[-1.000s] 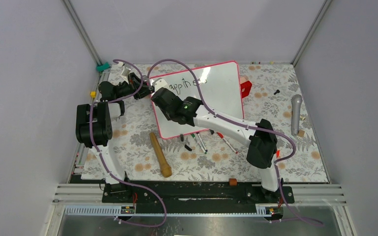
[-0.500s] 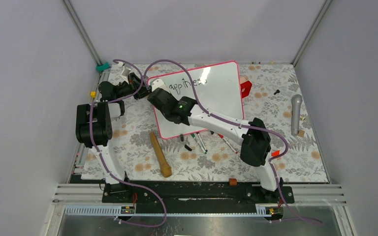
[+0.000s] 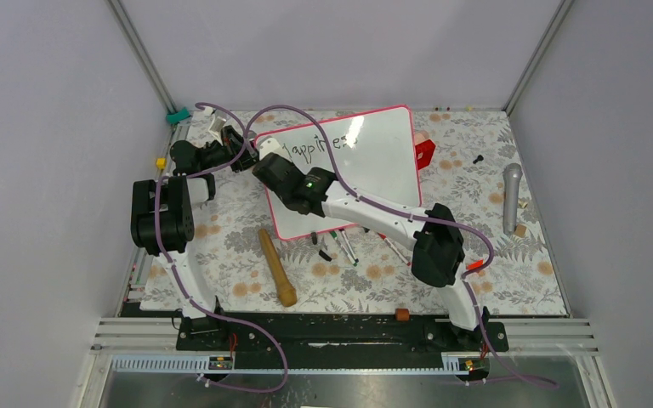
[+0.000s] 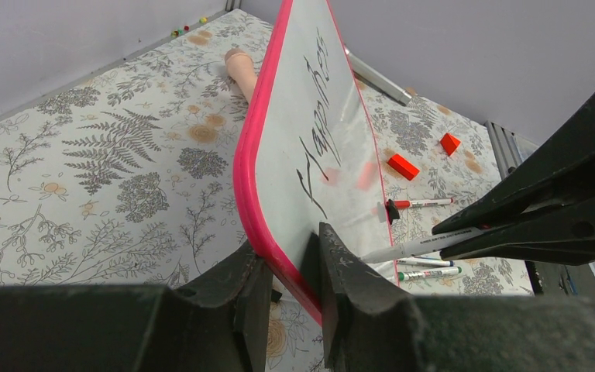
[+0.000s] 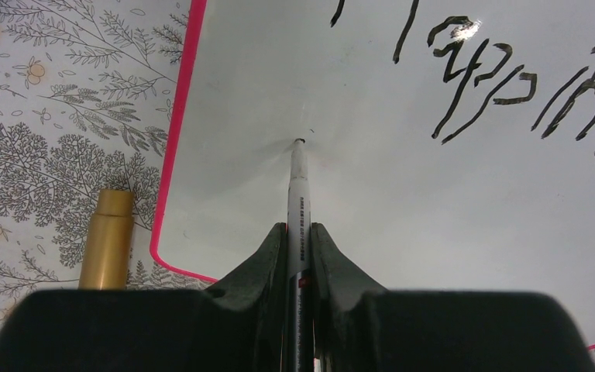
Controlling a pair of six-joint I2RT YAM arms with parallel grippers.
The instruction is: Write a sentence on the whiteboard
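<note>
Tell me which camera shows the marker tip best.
Right wrist: the marker runs straight up from the right end effector, tip meeting the whiteboard. Left wrist shows it side-on and small; in the top view the arm hides it.

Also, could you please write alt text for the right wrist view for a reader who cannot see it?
The right gripper holds a white marker between its jaws, tip on the whiteboard, below black handwriting. A floral tablecloth and a wooden stick show beside the board's pink frame.

Pale grey walls (image 3: 332, 51), floral-print tabletop (image 3: 519, 272), aluminium posts (image 3: 142, 55)
</note>
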